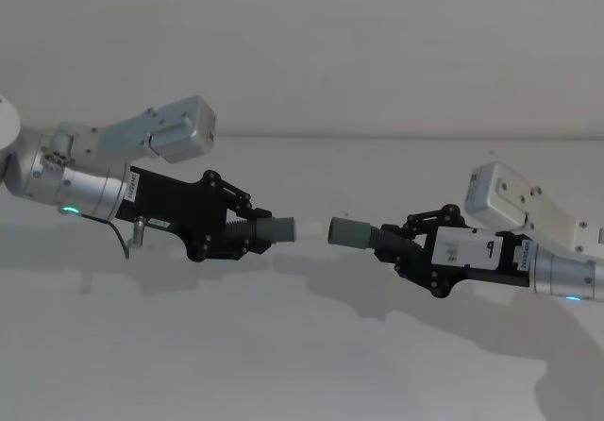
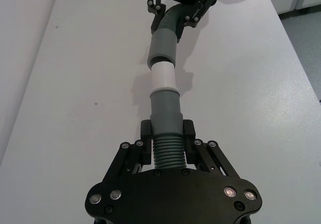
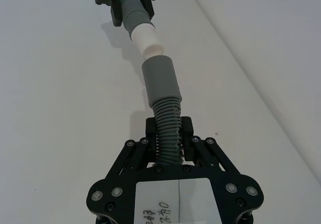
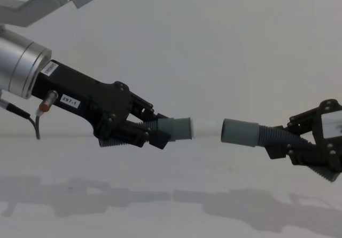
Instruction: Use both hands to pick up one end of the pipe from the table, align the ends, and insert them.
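Both black plastic grippers hold their hose pieces in the air above the plain matte white table (image 1: 302, 364), facing each other with the two cuffs end to end.

The left black ribbed-finger gripper (image 1: 247, 235), on its silver cylindrical arm (image 1: 80, 193) with a green light, is clenched on the rear end of the smooth cuff of the dark grey curved hose piece with the white tip (image 1: 269, 229). In the left wrist view its fingers (image 2: 147, 136) press on both sides of the smooth grey cuff's rear end, and the narrower white tip (image 2: 163, 77) points straight at the other piece.

The right black ribbed-finger gripper (image 1: 404, 247) is clamped on the ribbed body of the second dark grey hose piece with the plain open sleeve (image 1: 363, 234). In the right wrist view the grey sleeve (image 3: 160, 81) stands out ahead of its fingers (image 3: 186, 133).

Relative to the white tip, the open sleeve sits just beside it on the robot's right and at about the same height. In the chest view a small gap shows between the tip (image 4: 206, 127) and the sleeve (image 4: 240, 133); in the left wrist view the tip's end appears to meet the sleeve's mouth (image 2: 161, 59), though whether it has entered cannot be told. The two cuffs lie nearly on one line, the sleeve tilted a little off the tip's axis in the right wrist view
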Controlling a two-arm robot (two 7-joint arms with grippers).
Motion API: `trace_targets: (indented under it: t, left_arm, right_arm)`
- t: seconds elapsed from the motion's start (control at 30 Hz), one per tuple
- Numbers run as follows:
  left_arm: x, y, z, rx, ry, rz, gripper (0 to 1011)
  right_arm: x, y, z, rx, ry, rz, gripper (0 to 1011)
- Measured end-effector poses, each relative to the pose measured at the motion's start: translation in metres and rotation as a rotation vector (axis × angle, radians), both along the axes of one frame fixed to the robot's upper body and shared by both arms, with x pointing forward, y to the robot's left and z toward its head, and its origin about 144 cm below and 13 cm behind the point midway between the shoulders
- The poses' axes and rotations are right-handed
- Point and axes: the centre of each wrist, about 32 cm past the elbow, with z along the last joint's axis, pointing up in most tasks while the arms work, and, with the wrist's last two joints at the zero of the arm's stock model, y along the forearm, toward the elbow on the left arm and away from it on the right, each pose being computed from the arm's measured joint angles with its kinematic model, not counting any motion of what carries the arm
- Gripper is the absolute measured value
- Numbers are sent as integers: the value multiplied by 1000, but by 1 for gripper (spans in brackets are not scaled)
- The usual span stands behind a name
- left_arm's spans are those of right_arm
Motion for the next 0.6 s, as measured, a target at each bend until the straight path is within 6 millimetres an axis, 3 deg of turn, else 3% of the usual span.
trace_targets:
  t: [0.6]
  left_arm:
    - [1,-1,0,8,1,-4,351]
  right_arm:
    - [-1,1,3,-5,-12,12,274]
